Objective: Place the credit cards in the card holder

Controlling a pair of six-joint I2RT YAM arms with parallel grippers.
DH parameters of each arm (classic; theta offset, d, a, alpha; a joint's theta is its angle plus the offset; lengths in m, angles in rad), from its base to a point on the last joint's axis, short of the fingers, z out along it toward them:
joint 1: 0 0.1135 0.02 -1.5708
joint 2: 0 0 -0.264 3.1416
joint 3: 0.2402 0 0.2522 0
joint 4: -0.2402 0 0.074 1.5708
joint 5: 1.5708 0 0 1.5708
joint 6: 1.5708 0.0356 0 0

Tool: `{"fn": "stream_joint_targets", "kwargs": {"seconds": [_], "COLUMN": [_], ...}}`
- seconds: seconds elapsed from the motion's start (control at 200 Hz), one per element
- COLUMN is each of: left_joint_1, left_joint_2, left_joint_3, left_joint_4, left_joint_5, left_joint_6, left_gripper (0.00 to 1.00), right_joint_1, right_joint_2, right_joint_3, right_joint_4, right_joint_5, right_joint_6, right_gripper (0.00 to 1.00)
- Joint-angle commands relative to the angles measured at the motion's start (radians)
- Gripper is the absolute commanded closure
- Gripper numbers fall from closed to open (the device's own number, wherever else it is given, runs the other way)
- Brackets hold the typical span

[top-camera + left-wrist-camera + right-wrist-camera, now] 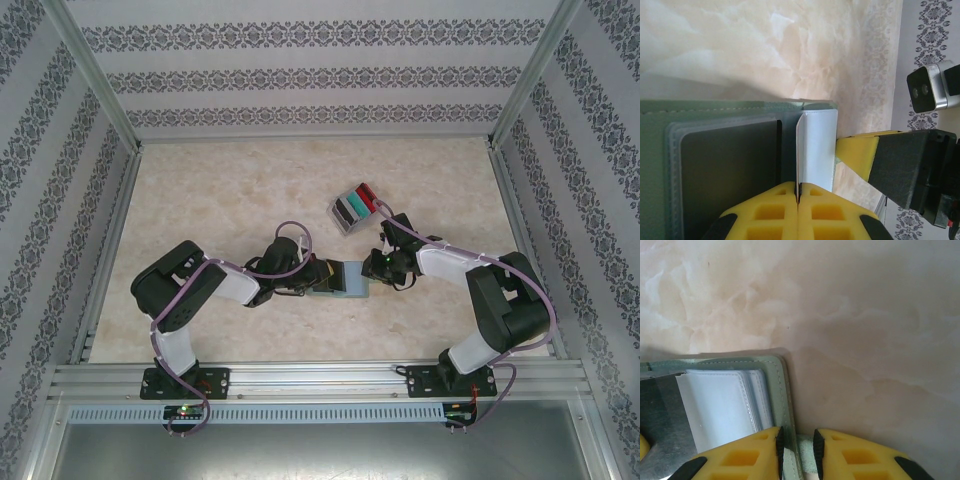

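The grey-green card holder (pixel 349 284) lies open on the table between both grippers. In the left wrist view my left gripper (pixel 799 193) is shut on a thin clear sleeve leaf (pixel 816 150) and holds it upright. Beside the leaf, a dark grey credit card (pixel 725 175) sits in a sleeve of the holder (pixel 654 165). In the right wrist view my right gripper (pixel 797 444) is part open around the right edge of the holder's green cover (pixel 776 385). Other credit cards, red, teal and dark, stand in a clear slotted tray (pixel 353 208).
The tray stands just behind the holder, close to the right arm's wrist (pixel 400 235). Aluminium rails (pixel 300 380) frame the marble-patterned table, with patterned walls beyond. The right gripper's yellow finger (pixel 856 154) sits next to the lifted leaf.
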Motion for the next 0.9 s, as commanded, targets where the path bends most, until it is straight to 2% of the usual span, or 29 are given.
{"fn": "stream_joint_targets", "kwargs": {"seconds": [0.0, 0.305, 0.604, 0.824, 0.894], "left_joint_1": [-0.015, -0.023, -0.043, -0.057, -0.057], "left_joint_2": [-0.018, -0.053, 0.067, 0.076, 0.062], "left_joint_3": [-0.009, 0.005, 0.051, 0.101, 0.103], "left_joint_4": [-0.069, -0.12, 0.024, -0.061, -0.096], "left_joint_5": [0.031, -0.015, 0.0, 0.031, 0.026], "left_joint_6": [0.027, 0.014, -0.042, -0.005, 0.004], "left_gripper": [1.0, 1.0, 1.0, 0.96, 0.89], "right_joint_1": [0.0, 0.007, 0.019, 0.02, 0.021], "right_joint_2": [0.056, 0.058, 0.058, 0.053, 0.053], "right_joint_3": [-0.009, -0.011, -0.02, -0.021, -0.02], "right_joint_4": [-0.021, -0.009, 0.004, -0.001, -0.002], "right_joint_5": [0.039, 0.027, 0.022, 0.028, 0.031], "right_joint_6": [-0.018, -0.009, 0.005, 0.005, 0.006], "right_gripper": [0.74, 0.74, 0.73, 0.73, 0.73]}}
